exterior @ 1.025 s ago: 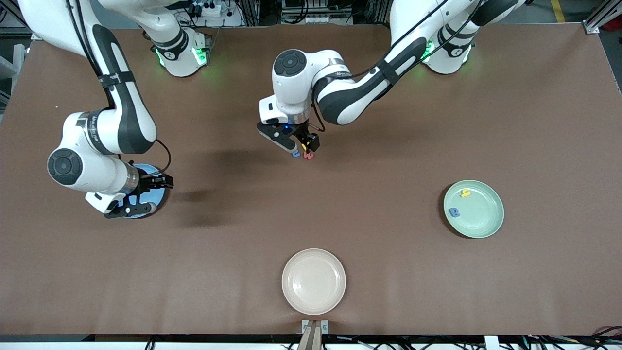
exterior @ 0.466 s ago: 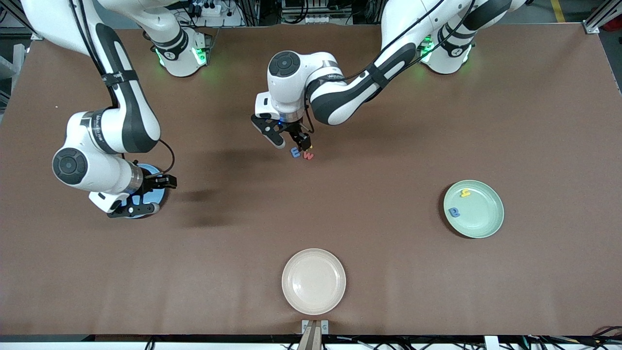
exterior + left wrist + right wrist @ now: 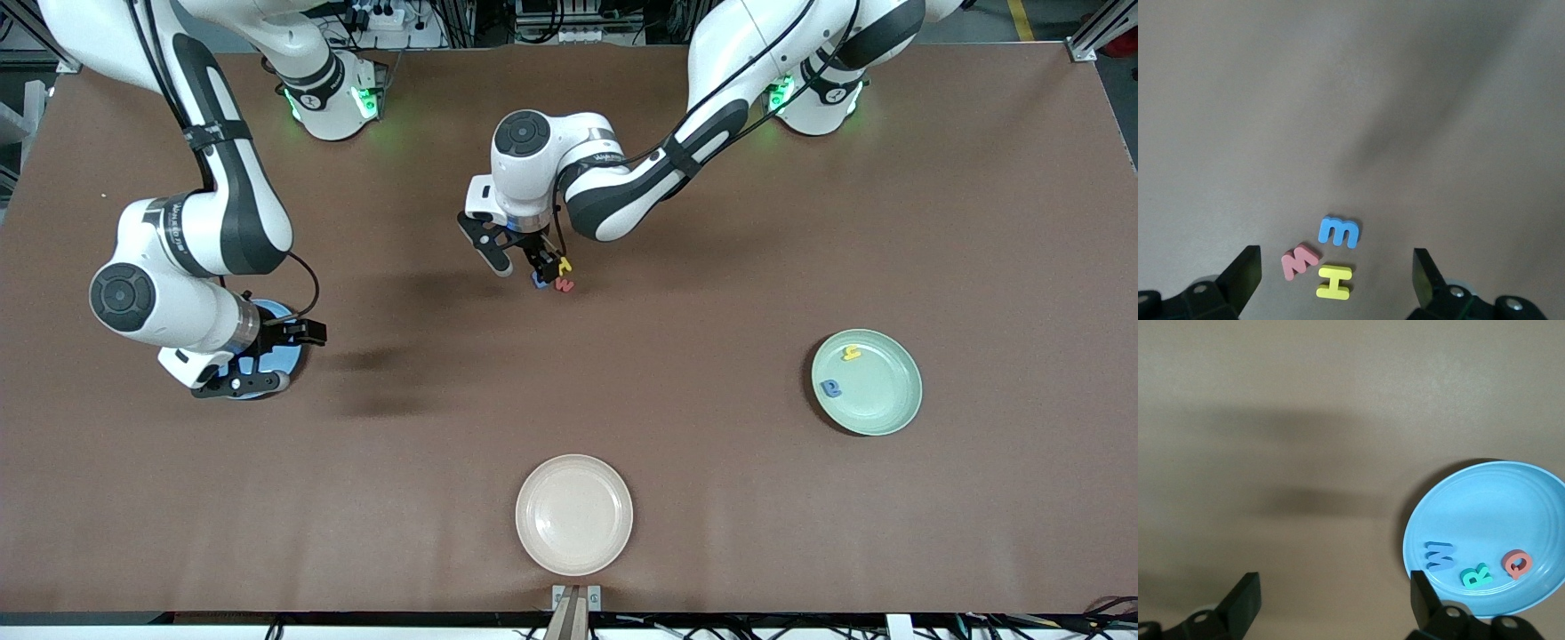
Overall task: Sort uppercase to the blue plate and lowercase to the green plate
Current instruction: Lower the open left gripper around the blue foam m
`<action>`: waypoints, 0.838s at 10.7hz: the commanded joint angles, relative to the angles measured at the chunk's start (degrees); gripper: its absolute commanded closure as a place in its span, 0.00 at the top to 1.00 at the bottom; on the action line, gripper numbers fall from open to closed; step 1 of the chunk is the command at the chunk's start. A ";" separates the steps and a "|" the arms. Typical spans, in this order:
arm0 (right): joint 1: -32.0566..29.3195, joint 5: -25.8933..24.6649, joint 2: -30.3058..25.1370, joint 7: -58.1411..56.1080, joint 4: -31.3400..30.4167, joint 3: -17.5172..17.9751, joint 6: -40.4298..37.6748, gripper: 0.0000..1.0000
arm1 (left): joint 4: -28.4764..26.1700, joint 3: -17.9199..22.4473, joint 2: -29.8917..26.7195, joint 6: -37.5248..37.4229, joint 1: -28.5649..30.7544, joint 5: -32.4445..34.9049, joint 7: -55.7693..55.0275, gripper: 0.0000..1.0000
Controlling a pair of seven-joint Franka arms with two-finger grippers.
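Observation:
Three foam letters lie close together mid-table: a yellow H [image 3: 564,265] [image 3: 1334,282], a red m [image 3: 564,285] [image 3: 1299,261] and a blue three-pronged letter [image 3: 539,281] [image 3: 1338,231]. My left gripper [image 3: 523,262] [image 3: 1337,270] hangs open just above them, its fingers wide on either side of the group. The blue plate [image 3: 289,356] [image 3: 1491,513] holds a blue W [image 3: 1439,555], a green R [image 3: 1476,575] and a red Q [image 3: 1517,563]. My right gripper [image 3: 265,358] [image 3: 1335,593] is open and empty over that plate's edge. The green plate [image 3: 876,391] holds a yellow h [image 3: 852,353] and a blue a [image 3: 830,388].
A cream-white plate [image 3: 573,514] sits empty near the front edge of the brown table. The right arm's wrist and hand cover most of the blue plate in the front view.
My left gripper has drawn back a little toward the right arm's end, so the yellow H now shows beside it. The right arm has barely shifted over the blue plate.

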 commanded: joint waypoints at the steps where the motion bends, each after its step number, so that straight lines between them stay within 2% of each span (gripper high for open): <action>1: -0.11 -0.11 -1.14 1.24 0.19 0.56 -1.00 1.00 | 0.03 0.74 0.52 0.70 -0.84 1.63 1.19 1.00; 6: -0.11 -0.11 -1.14 1.24 0.10 0.56 -1.00 1.00 | 0.55 4.86 2.10 0.70 -3.38 1.28 4.44 1.00; 9: -0.11 -0.20 -1.14 1.24 0.01 0.56 -1.00 1.00 | 0.64 5.31 2.80 0.70 -4.18 1.10 4.45 0.99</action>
